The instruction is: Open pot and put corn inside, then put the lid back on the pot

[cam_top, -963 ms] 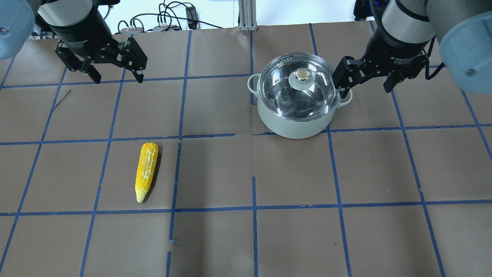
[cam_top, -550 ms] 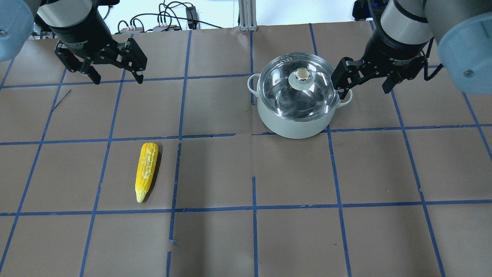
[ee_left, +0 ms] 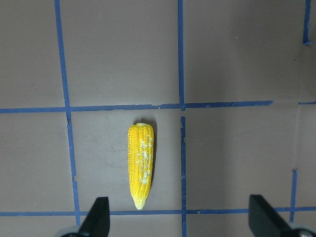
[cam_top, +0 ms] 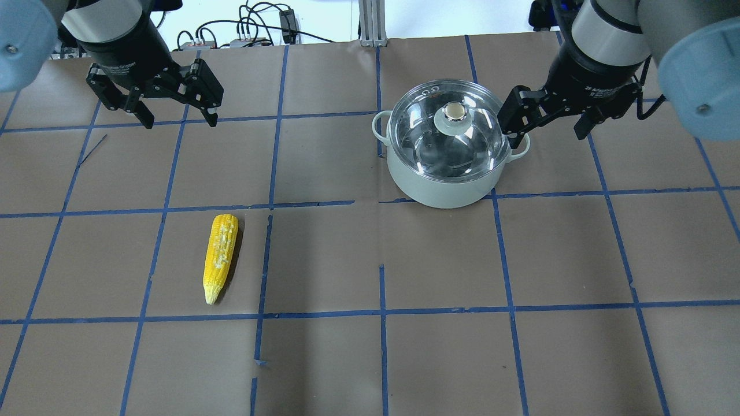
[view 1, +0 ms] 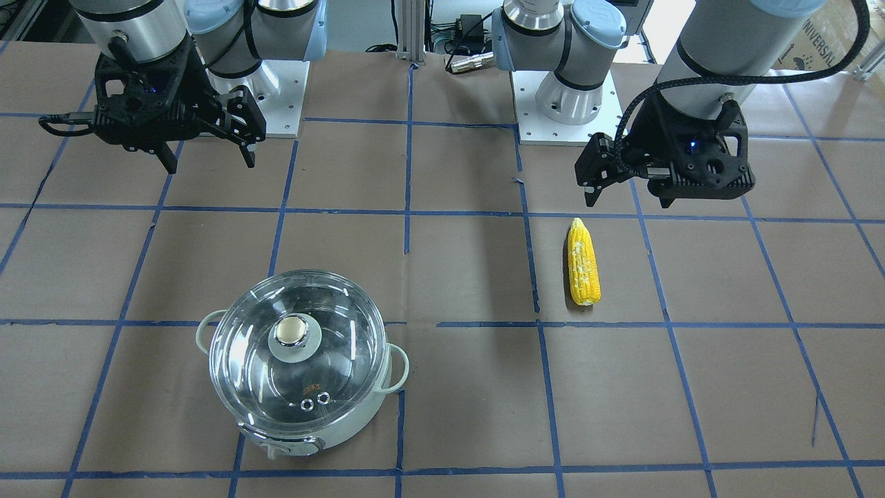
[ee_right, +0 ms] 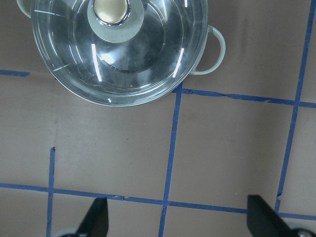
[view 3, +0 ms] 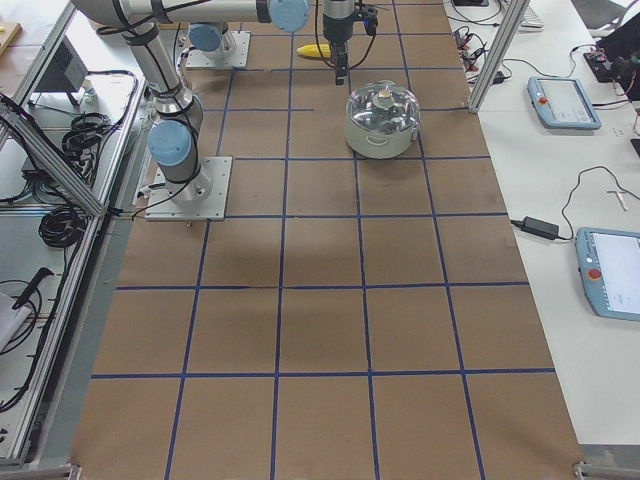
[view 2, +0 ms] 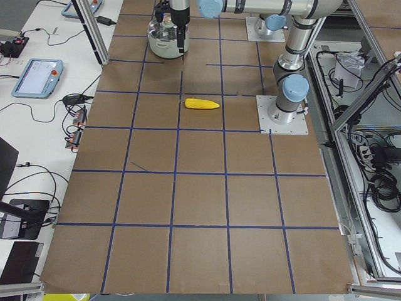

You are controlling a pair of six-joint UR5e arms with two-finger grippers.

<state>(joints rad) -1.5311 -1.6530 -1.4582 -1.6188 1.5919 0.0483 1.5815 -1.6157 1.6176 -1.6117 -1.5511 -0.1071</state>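
Note:
The pale mint-green pot (cam_top: pixel 439 188) stands at the table's far right with its clear glass lid (cam_top: pixel 425 138) on it, also in the front view (view 1: pixel 332 366). The pot's wall also shows there (view 1: pixel 359 422). The yellow corn (cam_top: pixel 220 257) lies flat on the paper at the left, pointed end toward the robot; it also shows in the left wrist view (ee_left: pixel 140 165). My left gripper (cam_top: pixel 180 118) is open and empty, high above the table, beyond the corn. My right gripper (cam_top: pixel 548 136) is open and empty, just right of the pot. The right wrist view shows the lid (ee_right: pixel 143 59) from above.
The table is covered in brown paper with a grid of blue tape (cam_top: pixel 381 312). Cables and an aluminium post (cam_top: pixel 370 23) lie past the far edge. The arm bases (view 1: pixel 563 90) stand on white plates at the robot's side.
Neither gripper has moved. Pot, lid and corn have not moved.

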